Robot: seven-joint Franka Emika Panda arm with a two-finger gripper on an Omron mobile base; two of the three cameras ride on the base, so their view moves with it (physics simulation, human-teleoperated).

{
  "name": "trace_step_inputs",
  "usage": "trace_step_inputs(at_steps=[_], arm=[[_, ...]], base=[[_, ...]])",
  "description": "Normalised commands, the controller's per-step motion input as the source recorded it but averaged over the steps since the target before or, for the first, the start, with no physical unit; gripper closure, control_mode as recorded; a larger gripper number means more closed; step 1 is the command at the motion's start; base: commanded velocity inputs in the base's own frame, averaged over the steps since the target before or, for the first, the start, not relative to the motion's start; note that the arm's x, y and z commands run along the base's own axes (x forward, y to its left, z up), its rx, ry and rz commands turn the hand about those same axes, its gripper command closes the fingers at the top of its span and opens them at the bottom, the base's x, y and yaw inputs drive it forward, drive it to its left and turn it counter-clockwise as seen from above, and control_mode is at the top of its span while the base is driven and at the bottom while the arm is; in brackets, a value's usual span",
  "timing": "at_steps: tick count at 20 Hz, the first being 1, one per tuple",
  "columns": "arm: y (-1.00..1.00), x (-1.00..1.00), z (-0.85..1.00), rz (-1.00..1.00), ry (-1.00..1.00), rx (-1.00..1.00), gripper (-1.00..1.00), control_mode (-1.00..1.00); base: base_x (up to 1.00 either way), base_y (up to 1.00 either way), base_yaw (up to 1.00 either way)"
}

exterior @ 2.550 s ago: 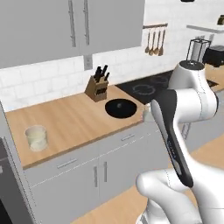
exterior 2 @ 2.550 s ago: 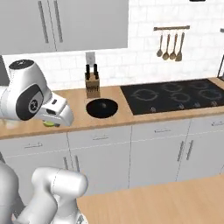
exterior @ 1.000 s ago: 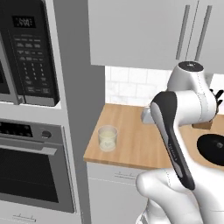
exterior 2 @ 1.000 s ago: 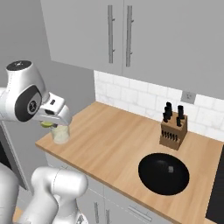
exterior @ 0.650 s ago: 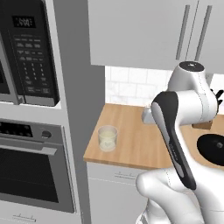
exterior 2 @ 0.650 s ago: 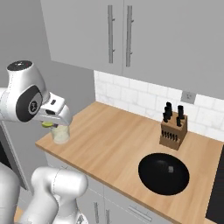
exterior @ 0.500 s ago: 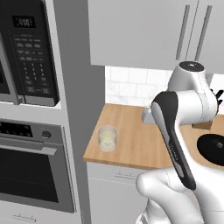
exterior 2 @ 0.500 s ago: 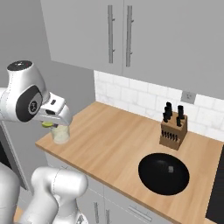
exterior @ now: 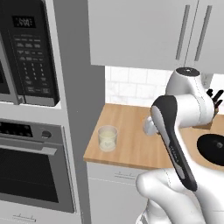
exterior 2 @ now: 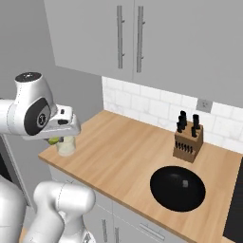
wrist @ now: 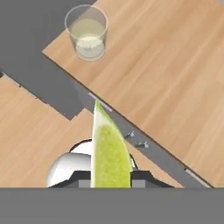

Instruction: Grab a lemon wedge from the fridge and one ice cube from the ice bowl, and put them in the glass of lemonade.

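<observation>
My gripper (wrist: 109, 175) is shut on a yellow-green lemon wedge (wrist: 109, 151), which stands upright between the fingers. It hangs over the floor, just off the front edge of the wooden counter (wrist: 175, 78). The glass of lemonade (wrist: 87, 33), clear with pale liquid, stands on the counter's left front corner, a little ahead of the wedge. In the right base view the gripper (exterior 2: 56, 140) hovers right in front of the glass (exterior 2: 66, 147) and partly hides it. The glass (exterior: 107, 138) is in plain sight in the left base view. The fridge is out of view.
A black wall oven (exterior: 26, 175) and microwave (exterior: 30, 52) fill the tall grey column left of the counter. A black bowl (exterior 2: 178, 187) and a knife block (exterior 2: 187, 140) stand further right; the bowl's contents I cannot tell. Grey cabinets (exterior 2: 128, 38) hang overhead.
The base drove left along the counter, so both base views shifted and the glass came near. Over the last second only the arm moved, sinking slightly; the wedge stays gripped.
</observation>
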Motion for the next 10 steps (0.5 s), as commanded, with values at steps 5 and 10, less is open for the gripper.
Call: trace_step_inputs(at_steps=[5,10], arm=[[0.02,0.18,-0.06,0.65,0.09,-0.25,1.0,-1.0],[-0.03,0.06,0.0,0.77,0.03,-0.21,1.0,-1.0]], base=[[0.0,0.0,0.0],[0.0,0.0,0.0]])
